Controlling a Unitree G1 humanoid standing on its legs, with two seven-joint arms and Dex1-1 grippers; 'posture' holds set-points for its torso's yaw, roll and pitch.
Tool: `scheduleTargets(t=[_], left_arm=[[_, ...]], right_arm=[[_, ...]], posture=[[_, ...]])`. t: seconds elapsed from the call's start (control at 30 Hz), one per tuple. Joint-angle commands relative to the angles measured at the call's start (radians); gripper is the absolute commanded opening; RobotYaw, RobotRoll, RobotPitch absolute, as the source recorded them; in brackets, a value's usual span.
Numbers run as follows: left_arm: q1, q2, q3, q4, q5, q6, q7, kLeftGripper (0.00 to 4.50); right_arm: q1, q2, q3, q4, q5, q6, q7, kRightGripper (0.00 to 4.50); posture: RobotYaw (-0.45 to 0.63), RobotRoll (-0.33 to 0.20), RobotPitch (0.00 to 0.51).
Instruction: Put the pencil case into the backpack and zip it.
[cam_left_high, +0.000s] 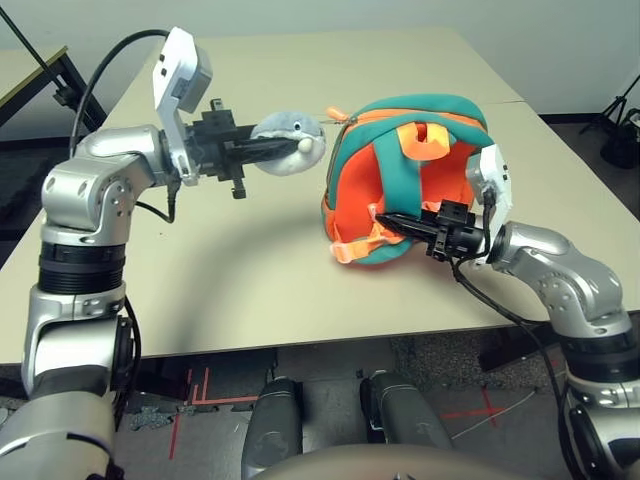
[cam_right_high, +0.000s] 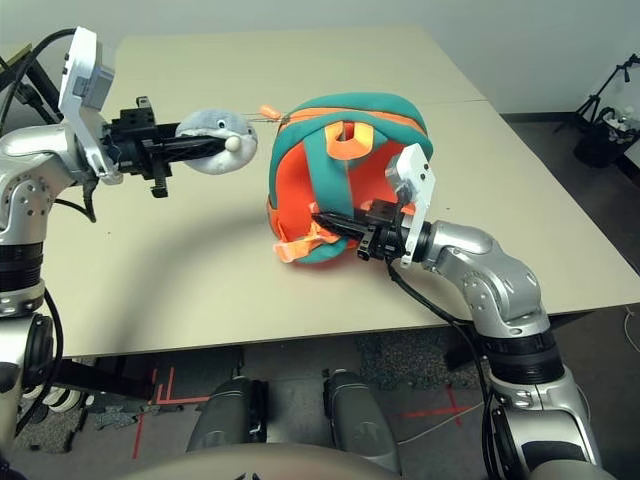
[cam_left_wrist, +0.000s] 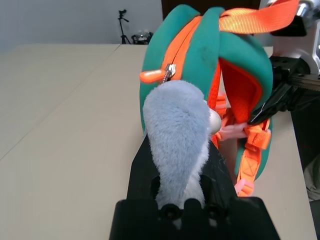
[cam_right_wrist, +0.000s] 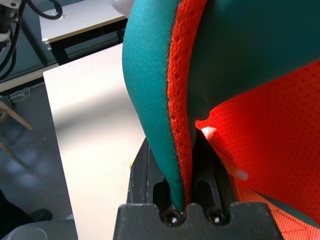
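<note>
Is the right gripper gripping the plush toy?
No, the right gripper is closed on the backpack's teal strap, while the plush toy sits between the left gripper's fingers.

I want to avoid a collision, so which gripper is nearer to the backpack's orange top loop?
The right gripper, just below the loop; the left gripper is farther, beyond the backpack's left side.

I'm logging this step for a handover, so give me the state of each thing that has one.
Left gripper: fingers closed on the plush toy
Right gripper: fingers closed on a teal strap
Plush toy: gripped, held off the table
Backpack: upright on the table, straps toward the robot
</note>
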Motion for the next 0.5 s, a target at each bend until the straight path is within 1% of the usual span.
scheduleTargets(t=[0.03,0.13,0.3,0.4,0.5], left_arm=[[0.056,0.017,0.025,-0.003,0.005,0.001,0.019,0.31],[0.105,0.002,0.009,0.005,0.017,-0.006,0.032,0.31],[0.162,-0.073,-0.001,0.007,-0.008,0.009,0.067,0.31],[0.200,-0.107,-0.027,0.021,0.012,0.001,0.085,0.31],[0.246,-0.130,-0.076,0.065,0.056,-0.025,0.089,0.31]], right_arm=[[-0.013,0.001,0.029,0.006,-0.003,0.001,0.030,0.22],[-0.018,0.002,0.032,0.009,-0.007,0.001,0.033,0.22],[-0.022,0.006,0.035,0.013,-0.017,-0.002,0.035,0.22],[-0.023,0.010,0.036,0.013,-0.021,-0.002,0.033,0.22],[-0.023,0.014,0.037,0.011,-0.023,-0.001,0.029,0.22]], posture=[[-0.07,0.000,0.049],[-0.07,0.000,0.051],[-0.07,0.000,0.055],[-0.07,0.000,0.056],[-0.08,0.000,0.059]])
